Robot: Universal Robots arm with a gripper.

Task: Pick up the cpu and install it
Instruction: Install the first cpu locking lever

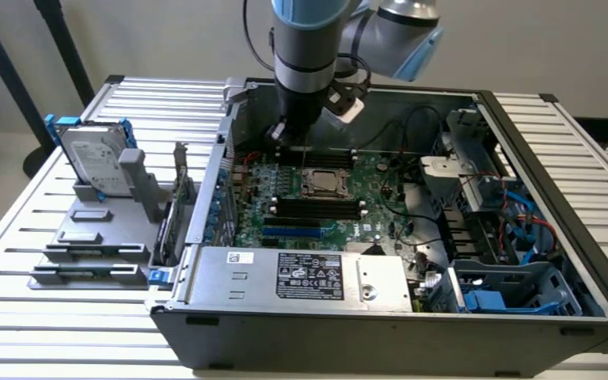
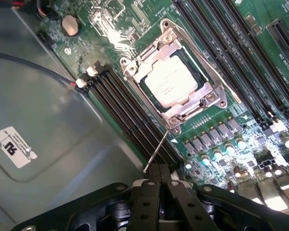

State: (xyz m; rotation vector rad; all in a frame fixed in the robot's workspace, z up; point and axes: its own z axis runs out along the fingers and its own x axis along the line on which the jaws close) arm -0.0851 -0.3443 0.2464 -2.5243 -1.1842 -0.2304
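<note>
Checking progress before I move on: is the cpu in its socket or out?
In: the cpu lies flat inside the socket frame, its silver top level with the board.

The cpu (image 2: 169, 82), a small flat square chip with a pale silver-grey metal top bearing faint print, lies level and face-up near the middle of the green motherboard (image 2: 209, 120), seated in its socket and bordered all round by a shiny metal frame (image 2: 139, 60).

Open computer case (image 1: 389, 328) on slatted table (image 1: 61, 332), green motherboard (image 1: 373, 190) inside, hard drive (image 1: 91, 162) (blue-bracketed) seemingly upright.
</note>
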